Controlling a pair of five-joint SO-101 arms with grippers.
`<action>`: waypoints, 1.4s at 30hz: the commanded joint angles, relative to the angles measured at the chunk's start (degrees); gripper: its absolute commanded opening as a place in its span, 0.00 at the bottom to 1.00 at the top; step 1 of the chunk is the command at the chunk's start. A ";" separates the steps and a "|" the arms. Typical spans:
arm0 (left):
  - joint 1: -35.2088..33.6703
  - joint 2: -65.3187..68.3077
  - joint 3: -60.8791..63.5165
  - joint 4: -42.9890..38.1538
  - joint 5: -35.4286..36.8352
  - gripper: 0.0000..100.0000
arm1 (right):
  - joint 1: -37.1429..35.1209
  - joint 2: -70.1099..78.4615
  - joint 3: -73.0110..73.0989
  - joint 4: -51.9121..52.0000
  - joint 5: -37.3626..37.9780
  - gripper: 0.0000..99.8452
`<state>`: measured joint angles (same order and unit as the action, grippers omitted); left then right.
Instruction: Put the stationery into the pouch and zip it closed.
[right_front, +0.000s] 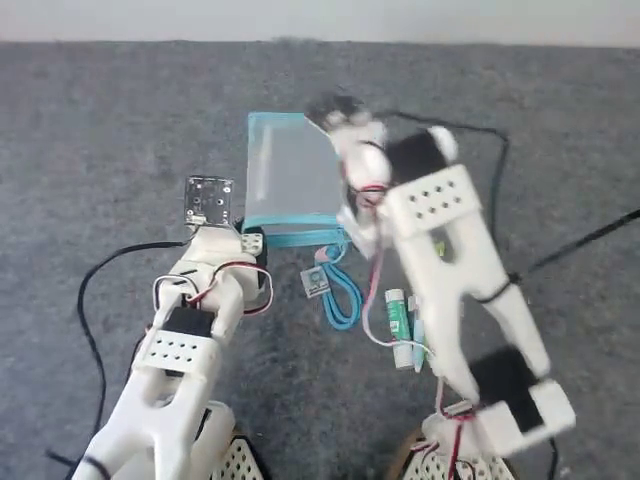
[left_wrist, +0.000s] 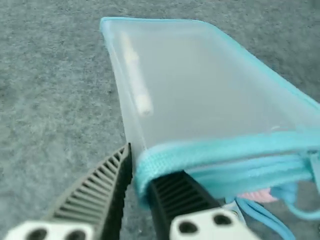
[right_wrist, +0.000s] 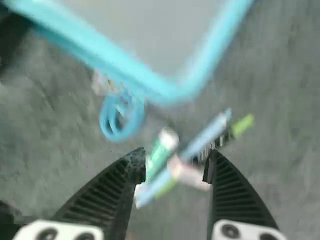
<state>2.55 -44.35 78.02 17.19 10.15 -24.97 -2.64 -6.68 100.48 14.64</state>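
1. Translucent plastic edged in teal, the pouch (right_front: 290, 175) lies flat on the grey tabletop (right_front: 110, 120), in the middle between the two arms.
2. The left arm's fingers (left_wrist: 107, 192) are pinched almost together on the pouch's near corner, with the zip edge caught between them.
3. A pale stick (left_wrist: 135, 82) shows through the pouch wall, along one side.
4. The right arm's fingers (right_wrist: 120, 185) stand partly open and hold nothing.
5. Beyond the gap between them lies the stationery (right_front: 403, 325), a green-and-white stick and a blue pen side by side on the tabletop, near the pouch's zip end but apart from it.
6. A blue cord loop (right_front: 342, 292) lies between the pouch and the stationery.
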 joint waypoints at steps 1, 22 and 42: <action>-1.49 -0.70 -0.66 -1.67 0.09 0.01 | 6.29 -10.15 14.77 -4.09 5.71 0.20; -1.14 -0.26 -0.66 -1.49 0.09 0.01 | 11.65 -18.95 40.26 -22.55 -27.34 0.20; -1.23 -0.26 -0.66 -1.49 0.09 0.01 | 17.19 -1.10 31.12 -26.59 -46.33 0.10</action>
<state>1.58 -44.35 78.02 17.19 10.15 -11.69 -3.16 27.60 74.20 -32.75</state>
